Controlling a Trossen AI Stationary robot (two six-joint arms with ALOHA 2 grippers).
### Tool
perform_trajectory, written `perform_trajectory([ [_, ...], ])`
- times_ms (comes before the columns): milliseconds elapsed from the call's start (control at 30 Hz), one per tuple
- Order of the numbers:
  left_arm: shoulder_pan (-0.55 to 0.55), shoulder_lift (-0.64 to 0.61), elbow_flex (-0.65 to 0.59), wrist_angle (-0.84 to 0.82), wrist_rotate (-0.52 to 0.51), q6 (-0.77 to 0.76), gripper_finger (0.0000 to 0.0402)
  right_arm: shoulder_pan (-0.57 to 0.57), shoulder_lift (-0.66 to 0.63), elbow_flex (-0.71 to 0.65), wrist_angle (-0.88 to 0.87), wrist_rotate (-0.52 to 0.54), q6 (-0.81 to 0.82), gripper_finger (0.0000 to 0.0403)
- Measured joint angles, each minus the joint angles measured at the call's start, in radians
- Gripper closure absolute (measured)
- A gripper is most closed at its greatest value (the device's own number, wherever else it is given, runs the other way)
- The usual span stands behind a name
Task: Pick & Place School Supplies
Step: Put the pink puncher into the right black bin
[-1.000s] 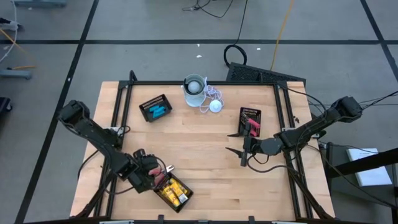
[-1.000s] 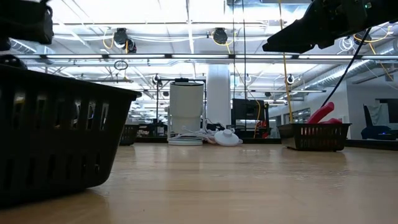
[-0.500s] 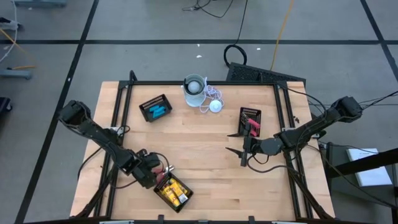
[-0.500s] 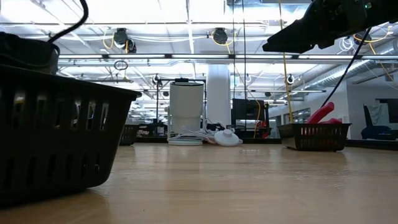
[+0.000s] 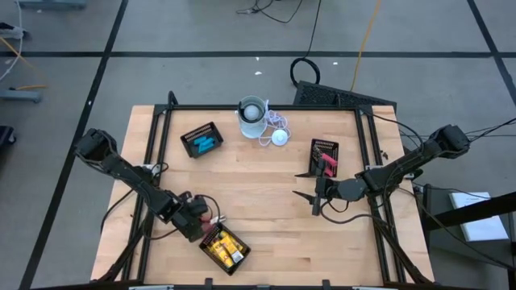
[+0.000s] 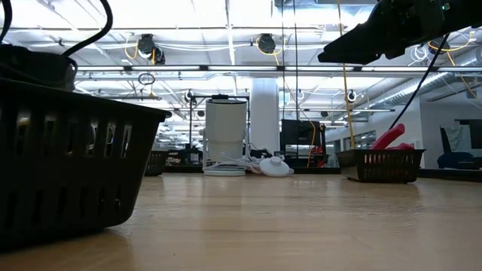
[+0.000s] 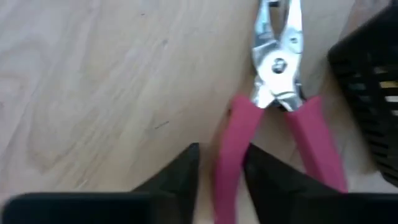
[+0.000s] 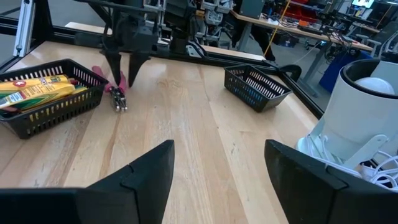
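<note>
One pair of red-handled pliers point(image 7: 277, 118) lies loose on the wooden table point(image 5: 266, 201), just beside the black basket point(image 5: 228, 256) that holds the yellow-and-black pieces point(image 5: 222, 247) near the left front corner. In the left wrist view we see its metal nose pointing away from the camera and its two red handles running back toward us, so its long axis lines up roughly with the reach of the left gripper point(image 7: 221, 177).

We have that gripper low over the table with its fingers set a little apart, one red handle running between them. They straddle the handle, though we cannot tell whether they press it yet. The second handle lies outside the fingers, toward the basket wall. From the right wrist view the pliers point(image 8: 118, 93) sit just beside the basket's corner under the left arm.

The left arm is plainly the nearer one. The right gripper point(image 5: 310, 201) hangs spread wide above the table, well apart from the pliers, near the basket point(image 5: 324, 153) that already holds red-handled tools point(image 5: 327, 163). A third basket point(image 5: 201, 139) with light-blue sticks point(image 5: 204, 145) stands at the far left.
</note>
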Motion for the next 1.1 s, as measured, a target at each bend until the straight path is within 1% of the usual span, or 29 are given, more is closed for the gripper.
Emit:
perform_trajectory([
  [100, 0.008, 0.001, -0.001, 0.014, 0.006, 0.038, 0.0346, 0.000, 0.000, 0.000, 0.000, 0.000, 0.000, 0.0161],
  [133, 0.009, 0.001, 0.000, 0.016, 0.003, 0.050, 0.0366, 0.000, 0.000, 0.000, 0.000, 0.000, 0.000, 0.0161],
  [367, 0.048, -0.008, 0.001, -0.007, -0.008, 0.124, 0.0368, 0.000, 0.000, 0.000, 0.000, 0.000, -0.001, 0.0161],
  [400, 0.056, -0.019, 0.001, -0.025, -0.024, 0.130, 0.0368, 0.000, 0.000, 0.000, 0.000, 0.000, -0.001, 0.0161],
  [433, 0.067, -0.033, -0.004, -0.056, -0.069, 0.133, 0.0368, 0.000, 0.000, 0.000, 0.000, 0.000, -0.002, 0.0161],
  [500, 0.087, -0.079, -0.006, -0.119, -0.140, 0.145, 0.0368, 0.000, 0.000, 0.000, 0.000, 0.000, -0.004, 0.0161],
  [600, 0.124, -0.151, -0.004, -0.168, -0.157, 0.173, 0.0368, -0.001, 0.000, 0.000, 0.000, 0.000, -0.004, 0.0161],
  [733, 0.191, -0.259, -0.003, -0.187, -0.215, 0.250, 0.0368, -0.002, 0.000, 0.000, 0.000, 0.000, -0.004, 0.0161],
  [800, 0.231, -0.299, 0.000, -0.175, -0.226, 0.302, 0.0368, -0.003, 0.000, 0.000, 0.000, -0.009, -0.004, 0.0161],
  [933, 0.321, -0.335, 0.026, -0.134, -0.237, 0.428, 0.0368, -0.023, 0.019, 0.000, 0.011, -0.087, 0.000, 0.0161],
  [1000, 0.362, -0.331, 0.038, -0.050, -0.203, 0.511, 0.0368, -0.040, 0.047, 0.001, 0.017, -0.120, -0.006, 0.0161],
  [1100, 0.430, -0.294, 0.054, 0.085, -0.127, 0.625, 0.0368, -0.074, 0.128, 0.001, 0.084, -0.158, -0.045, 0.0161],
])
